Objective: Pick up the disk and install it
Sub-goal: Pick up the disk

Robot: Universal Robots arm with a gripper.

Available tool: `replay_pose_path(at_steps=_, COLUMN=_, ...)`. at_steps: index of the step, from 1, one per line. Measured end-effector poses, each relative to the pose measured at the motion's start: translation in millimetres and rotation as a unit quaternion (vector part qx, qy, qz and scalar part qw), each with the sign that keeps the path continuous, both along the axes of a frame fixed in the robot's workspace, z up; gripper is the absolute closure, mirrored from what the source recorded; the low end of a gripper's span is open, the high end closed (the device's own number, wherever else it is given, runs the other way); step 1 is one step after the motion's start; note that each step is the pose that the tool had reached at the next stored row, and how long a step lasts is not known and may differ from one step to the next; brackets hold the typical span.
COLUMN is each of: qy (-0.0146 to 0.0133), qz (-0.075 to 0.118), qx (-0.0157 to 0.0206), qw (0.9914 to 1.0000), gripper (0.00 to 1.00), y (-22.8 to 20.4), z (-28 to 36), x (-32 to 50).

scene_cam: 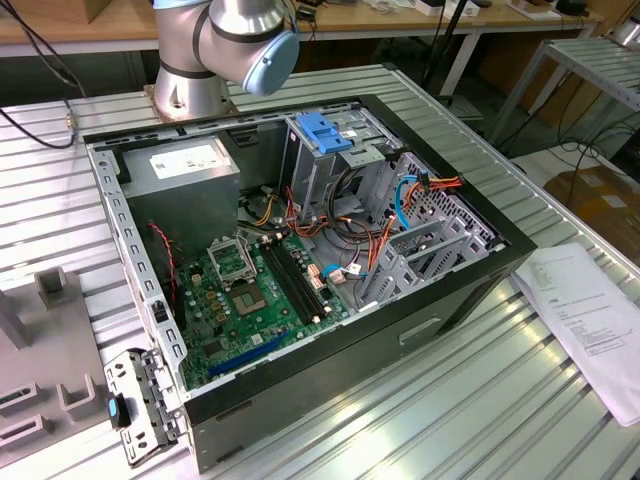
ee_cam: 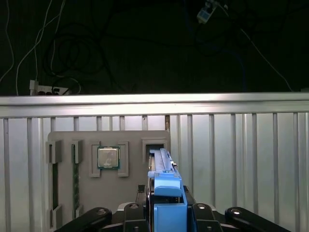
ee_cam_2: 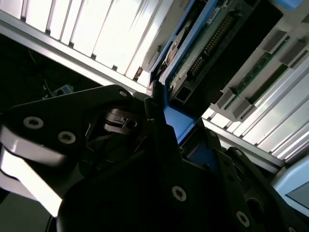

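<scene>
The hand [ee_cam: 166, 207] is clamping the blue-railed disk [ee_cam: 161, 166] by one end while it is standing edge-up at the slot of the grey holder [ee_cam: 129, 189] on the bench [ee_cam: 241, 159], and any tilted pull is likely risking a jam or a slip.

- One open computer case [scene_cam: 330, 370], there it is.
- One power supply [scene_cam: 185, 165], one blue latch [scene_cam: 322, 133].
- Just one disk [ee_cam: 161, 164].
- One processor chip [ee_cam: 108, 157], one grey tray [ee_cam: 125, 193].
- And one robot arm [scene_cam: 230, 40].
</scene>
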State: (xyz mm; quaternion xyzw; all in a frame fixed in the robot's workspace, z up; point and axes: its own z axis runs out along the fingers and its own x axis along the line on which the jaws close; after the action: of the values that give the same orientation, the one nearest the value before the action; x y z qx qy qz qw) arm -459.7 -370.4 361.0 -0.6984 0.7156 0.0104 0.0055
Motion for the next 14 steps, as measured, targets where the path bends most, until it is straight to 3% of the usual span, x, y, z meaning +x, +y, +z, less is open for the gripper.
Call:
replay_pose_path(at_steps=3, qy=0.0, qz=0.0, qx=0.0, qw=1.0, gripper=0.63, y=0.0, z=7.0, x=0.0)
replay_pose_path(at_steps=14, qy=0.0, qz=0.0, qx=0.0, qw=1.0, gripper=0.63, y=0.0, z=7.8, x=0.0)
